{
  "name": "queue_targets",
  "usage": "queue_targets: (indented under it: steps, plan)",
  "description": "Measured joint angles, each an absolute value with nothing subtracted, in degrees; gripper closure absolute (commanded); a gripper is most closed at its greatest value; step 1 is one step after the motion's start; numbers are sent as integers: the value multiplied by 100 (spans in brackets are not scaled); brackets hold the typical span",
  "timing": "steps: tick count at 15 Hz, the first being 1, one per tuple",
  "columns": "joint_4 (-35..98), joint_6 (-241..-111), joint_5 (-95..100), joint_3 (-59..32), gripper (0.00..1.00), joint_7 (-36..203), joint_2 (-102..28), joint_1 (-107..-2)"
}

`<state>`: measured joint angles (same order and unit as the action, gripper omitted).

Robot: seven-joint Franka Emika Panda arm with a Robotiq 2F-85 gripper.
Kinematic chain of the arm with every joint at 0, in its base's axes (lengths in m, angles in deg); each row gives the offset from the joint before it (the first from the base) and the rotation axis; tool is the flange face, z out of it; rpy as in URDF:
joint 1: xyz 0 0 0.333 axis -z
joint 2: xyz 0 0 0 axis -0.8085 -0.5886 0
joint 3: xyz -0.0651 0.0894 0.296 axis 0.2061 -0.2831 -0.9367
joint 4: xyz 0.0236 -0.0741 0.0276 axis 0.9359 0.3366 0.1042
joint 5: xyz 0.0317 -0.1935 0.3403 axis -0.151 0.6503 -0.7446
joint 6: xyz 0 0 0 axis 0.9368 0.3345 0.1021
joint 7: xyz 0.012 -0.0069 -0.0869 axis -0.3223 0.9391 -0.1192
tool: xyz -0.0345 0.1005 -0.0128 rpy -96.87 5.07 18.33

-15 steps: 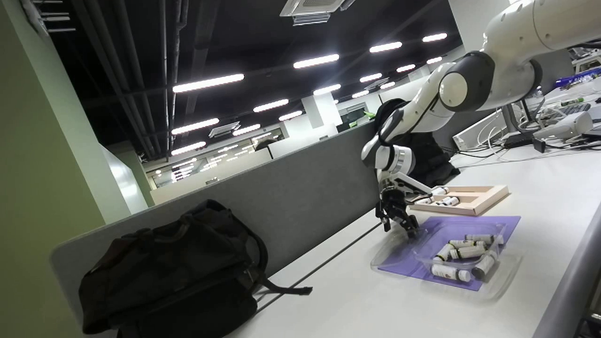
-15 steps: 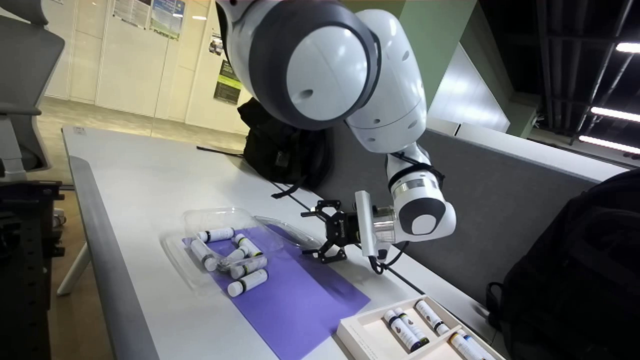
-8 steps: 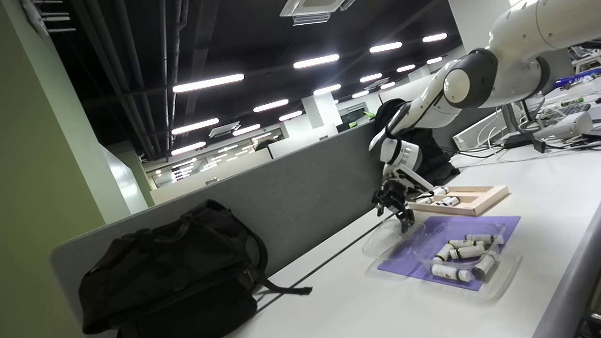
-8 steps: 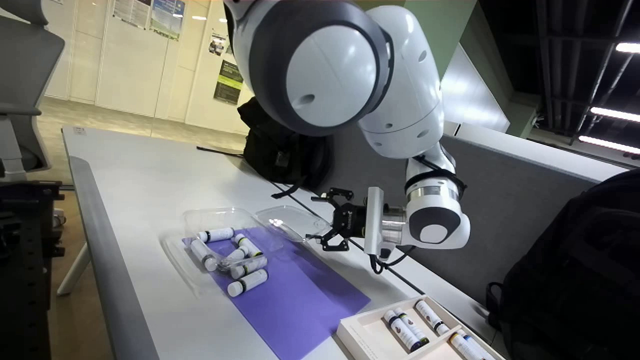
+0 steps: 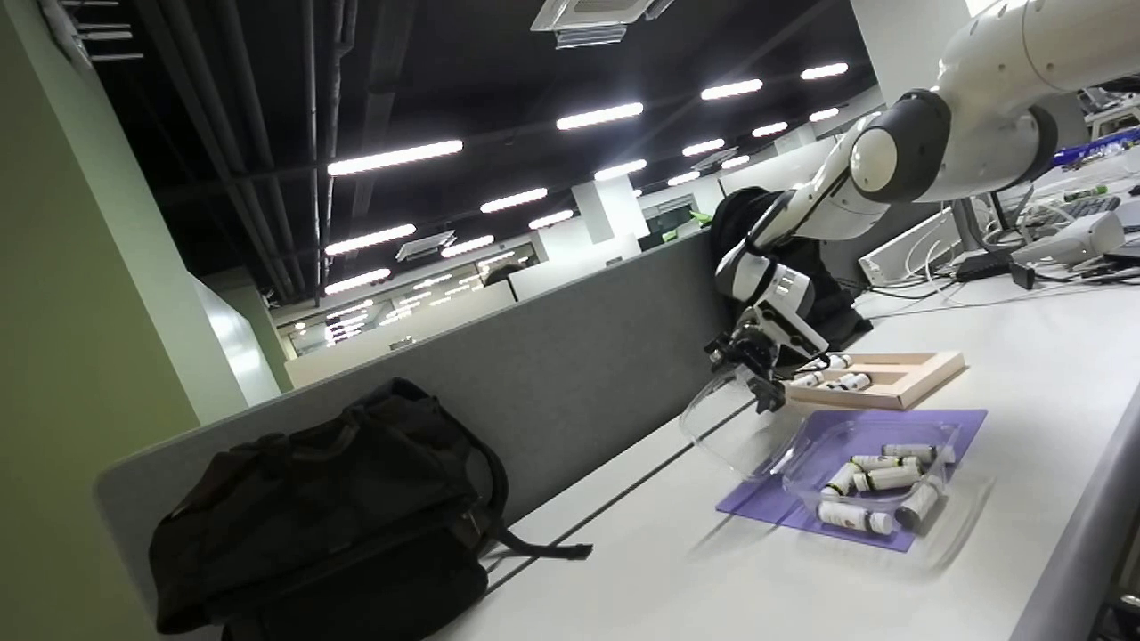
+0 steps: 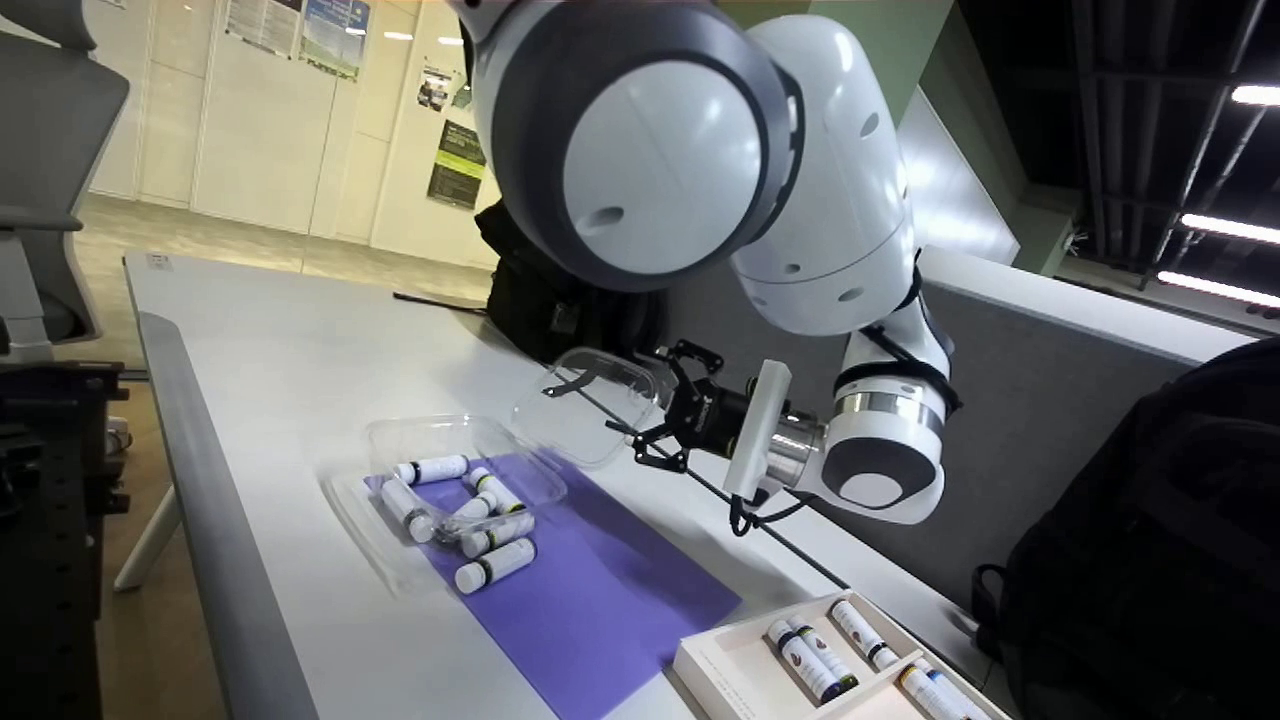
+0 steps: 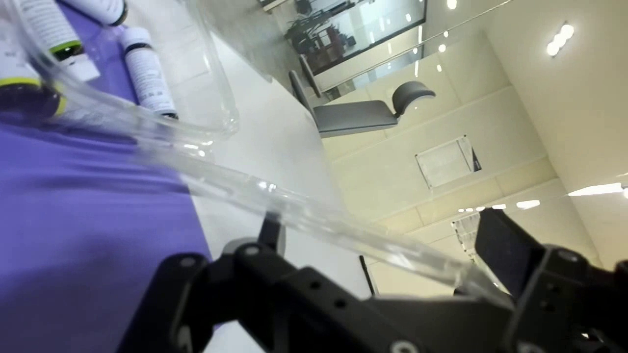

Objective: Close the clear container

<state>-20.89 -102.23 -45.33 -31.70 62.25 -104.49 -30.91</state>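
Observation:
The clear container (image 5: 795, 488) stands with its lid (image 5: 712, 436) open, and its base shows in an exterior view (image 6: 440, 420) and in the wrist view (image 7: 228, 120). Several white bottles (image 5: 891, 478) show in or through the base. The lid is tilted up steeply from the base's side nearest the partition, also in an exterior view (image 6: 585, 405). My gripper (image 5: 741, 377) is open at the lid's raised edge, as in an exterior view (image 6: 633, 394). In the wrist view the lid's wall (image 7: 338, 228) crosses between the spread fingers of the gripper (image 7: 382, 218); whether they touch it is unclear.
A purple mat (image 6: 600, 610) lies under part of the container. A wooden tray (image 5: 899, 399) with bottles stands beside the mat. A grey partition (image 5: 579, 374) runs along the table's back behind the gripper. A black bag (image 5: 329, 525) sits farther along it.
The lid has swung up from lying low beside the base to a steep tilt. My gripper has risen and tilted with it, staying open. The base and bottles have not moved.

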Motion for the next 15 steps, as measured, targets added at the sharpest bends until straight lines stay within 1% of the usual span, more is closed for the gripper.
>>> queue_targets:
  steps: [4, 9, 12, 15]
  plan:
    - [-2074, -9867, -4940, -3120, 0, 6824, -10449, -3116]
    - [-1929, -9804, -4994, -3113, 0, 7558, -10416, -3119]
    - [-1646, -9740, -5010, -3090, 0, 8050, -10350, -3112]
    - [-1090, -9744, -4957, -2967, 0, 8336, -10163, -3136]
